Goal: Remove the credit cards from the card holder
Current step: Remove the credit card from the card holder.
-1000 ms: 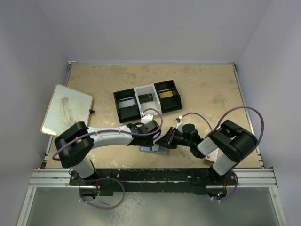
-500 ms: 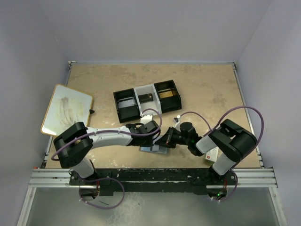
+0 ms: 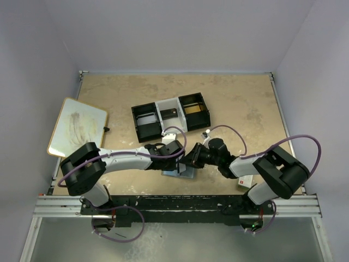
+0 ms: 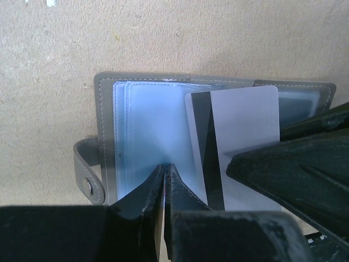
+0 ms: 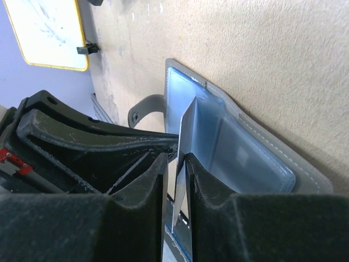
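Top external: card holder (image 3: 180,173) mostly under hands

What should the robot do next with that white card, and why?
Probably the right gripper should pull the white card a little further out of the card holder. The card stands between its jaws, partly out of the clear sleeve, while the left gripper, jaws shut, presses down on the open holder, so it likely won't slide along.

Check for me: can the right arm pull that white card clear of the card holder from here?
Probably yes. The right gripper has its jaws around the white card, already partly out; the left gripper pins the card holder, and nothing blocks the way.
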### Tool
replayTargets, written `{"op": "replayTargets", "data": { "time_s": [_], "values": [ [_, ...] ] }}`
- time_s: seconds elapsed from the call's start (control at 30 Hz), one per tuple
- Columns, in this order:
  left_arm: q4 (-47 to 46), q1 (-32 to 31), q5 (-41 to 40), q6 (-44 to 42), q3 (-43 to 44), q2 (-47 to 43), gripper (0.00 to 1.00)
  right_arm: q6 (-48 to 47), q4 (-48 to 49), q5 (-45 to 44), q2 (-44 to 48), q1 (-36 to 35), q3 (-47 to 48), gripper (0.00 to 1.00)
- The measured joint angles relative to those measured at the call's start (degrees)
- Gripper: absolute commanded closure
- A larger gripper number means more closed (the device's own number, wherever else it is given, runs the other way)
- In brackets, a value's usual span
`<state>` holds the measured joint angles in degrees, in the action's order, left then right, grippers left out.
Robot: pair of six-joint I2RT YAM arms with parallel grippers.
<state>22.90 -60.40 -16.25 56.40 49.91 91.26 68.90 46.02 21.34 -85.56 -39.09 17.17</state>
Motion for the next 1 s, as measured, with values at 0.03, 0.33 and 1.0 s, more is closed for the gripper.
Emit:
{"op": "replayTargets", "data": {
  "time_s": [0.03, 0.33, 1.0],
  "values": [
    [-0.15, 0.0, 0.04, 0.0, -0.13, -0.11, 1.0, -0.15, -0.44, -0.07, -0.24, 0.0, 0.37, 0.78],
    [-0.33, -0.02, 0.44, -0.02, -0.33, -0.33, 1.0, -1.01, -3.5, -1.11, -2.78, -0.39, 1.49, 1.0],
    [0.46, -0.02, -0.74, 0.02, -1.07, -4.83, 0.89, -2.91, -20.92, -10.29, 18.64, -0.39, 1.33, 1.0]
  ]
}}
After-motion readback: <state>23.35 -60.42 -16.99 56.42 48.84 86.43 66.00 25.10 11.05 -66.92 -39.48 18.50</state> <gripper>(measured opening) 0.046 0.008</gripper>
